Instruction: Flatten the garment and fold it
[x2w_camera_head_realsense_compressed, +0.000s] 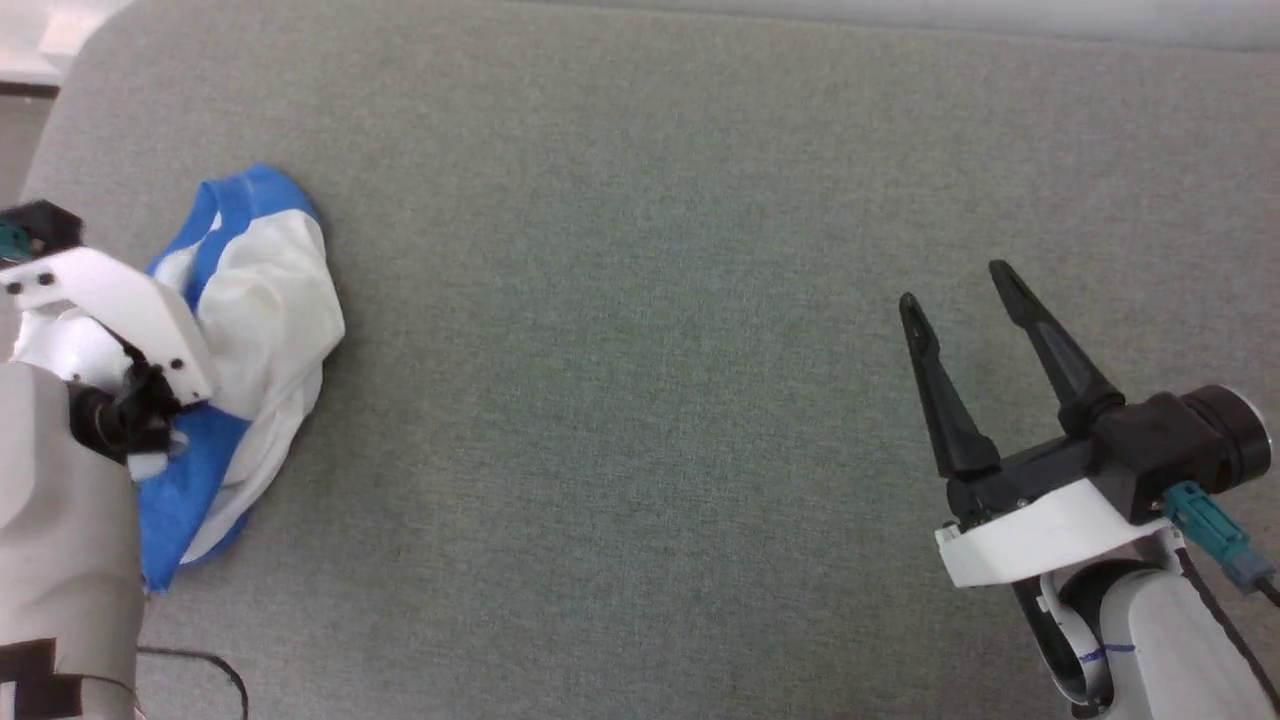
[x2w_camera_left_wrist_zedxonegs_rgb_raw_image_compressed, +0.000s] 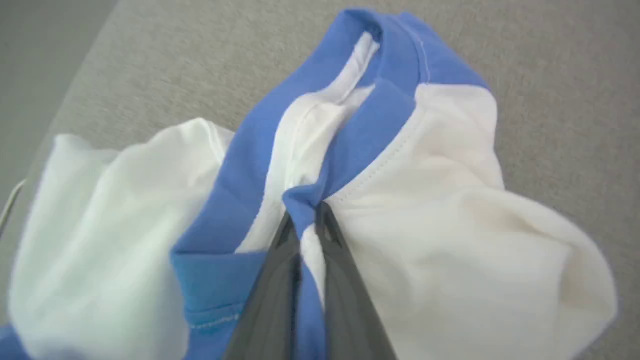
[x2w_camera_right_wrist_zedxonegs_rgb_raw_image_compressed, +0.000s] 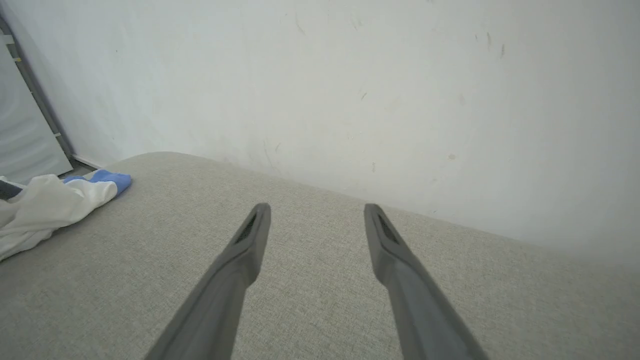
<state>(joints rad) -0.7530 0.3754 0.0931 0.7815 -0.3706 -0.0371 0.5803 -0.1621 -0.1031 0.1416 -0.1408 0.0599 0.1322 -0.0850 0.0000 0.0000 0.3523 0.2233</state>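
garment (x2w_camera_head_realsense_compressed: 265, 300): lies in a crumpled heap on the left side of the grey table (x2w_camera_head_realsense_compressed: 640, 250), close to its left edge. Not flat, not folded.
garment colours: white in the middle and on the right of the heap, bright blue at the far end and at the near end.
left gripper (x2w_camera_left_wrist_zedxonegs_rgb_raw_image_compressed: 305, 220): closed tight, pinching a small fold of blue and white cloth between its two dark fingers.
neckband (x2w_camera_left_wrist_zedxonegs_rgb_raw_image_compressed: 370, 115): blue, with white cloth inside it. Runs from the far end of the heap down to the pinched spot.
left arm (x2w_camera_head_realsense_compressed: 60, 500): pale, comes in at the near left and hides part of the heap.
right gripper (x2w_camera_head_realsense_compressed: 955, 285): wide open, holds nothing. Sits at the near right, well apart from the garment, with its fingers pointing to the far side and a little to the left.
under the right gripper: bare grey table. Well above it, not touching.
table top: grey woven cloth, with a round corner at the far left.
wall (x2w_camera_right_wrist_zedxonegs_rgb_raw_image_compressed: 350, 75): pale, right behind the far edge of the table, with a few small marks.
cable (x2w_camera_head_realsense_compressed: 200, 665): thin and black, lies at the near left, just beside the left arm.
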